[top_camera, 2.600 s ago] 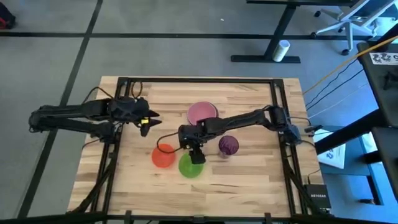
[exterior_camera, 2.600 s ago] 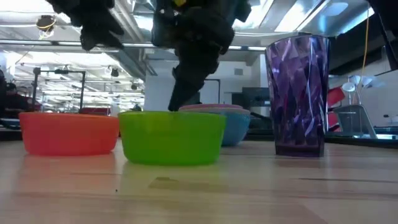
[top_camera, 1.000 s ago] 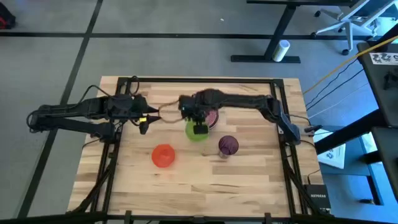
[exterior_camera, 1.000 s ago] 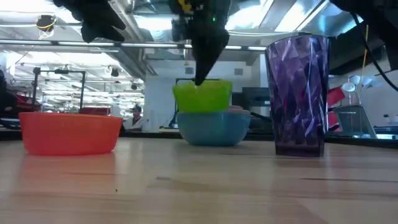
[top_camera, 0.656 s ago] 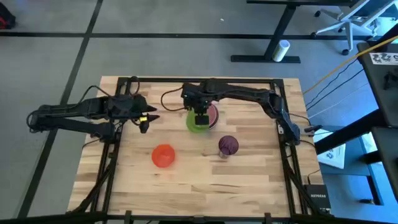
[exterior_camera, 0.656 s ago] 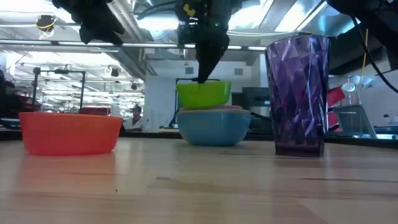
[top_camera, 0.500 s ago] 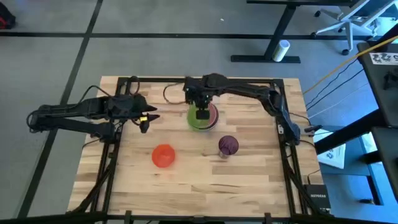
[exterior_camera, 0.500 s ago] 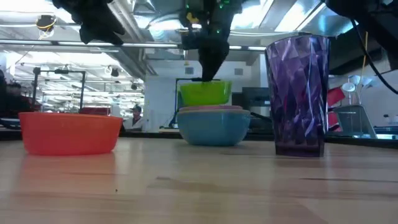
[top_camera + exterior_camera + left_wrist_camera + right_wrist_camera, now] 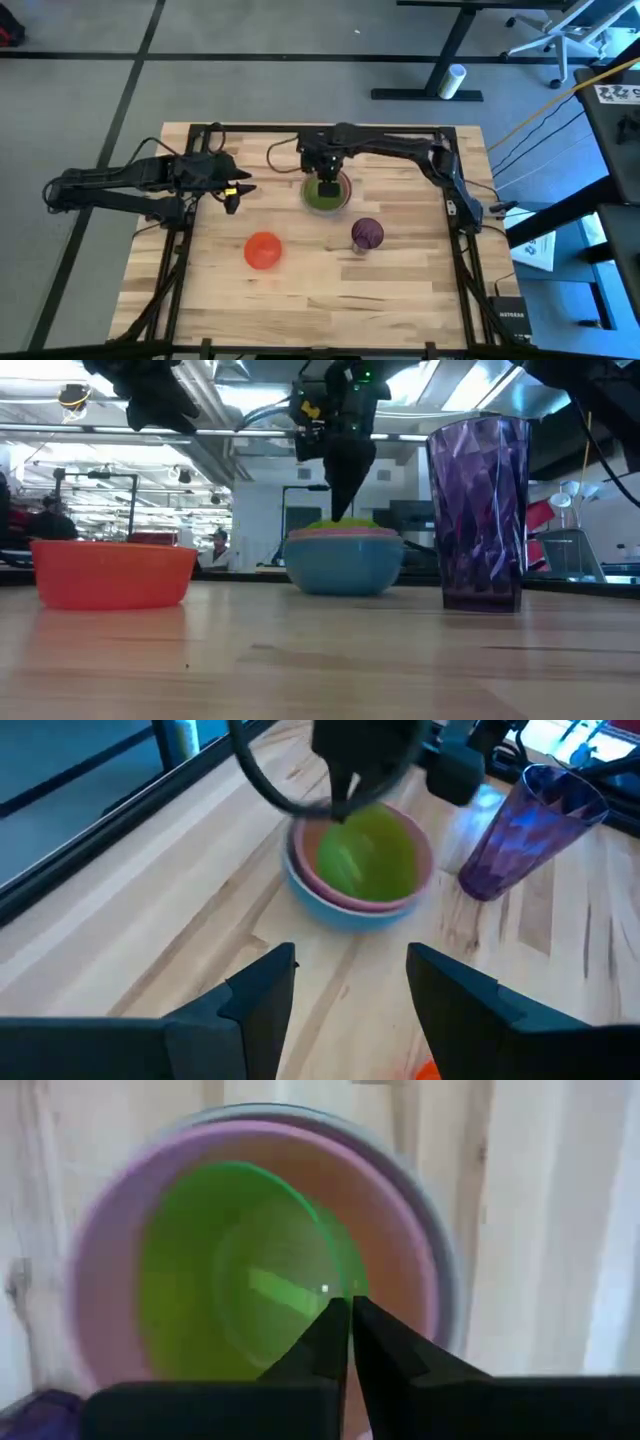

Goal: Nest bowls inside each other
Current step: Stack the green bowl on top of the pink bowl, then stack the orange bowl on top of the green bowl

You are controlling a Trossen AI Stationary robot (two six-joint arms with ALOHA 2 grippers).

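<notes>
Right gripper [image 9: 348, 1342] is pinching the green bowl [image 9: 240, 1275] rim, sitting inside pink [image 9: 395, 1250] and blue [image 9: 345, 566]; low view is showing blue; left gripper [image 9: 345, 985] is hovering agape nearby.

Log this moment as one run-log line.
right gripper: shut on green bowl rim | green bowl: inside pink bowl | left gripper: open, waiting

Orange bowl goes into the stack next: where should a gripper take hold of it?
By the rim, from above, one finger inside the wall, one outside. The orange bowl sits upright, mouth open, alone on the table, so any rim side looks free.
</notes>
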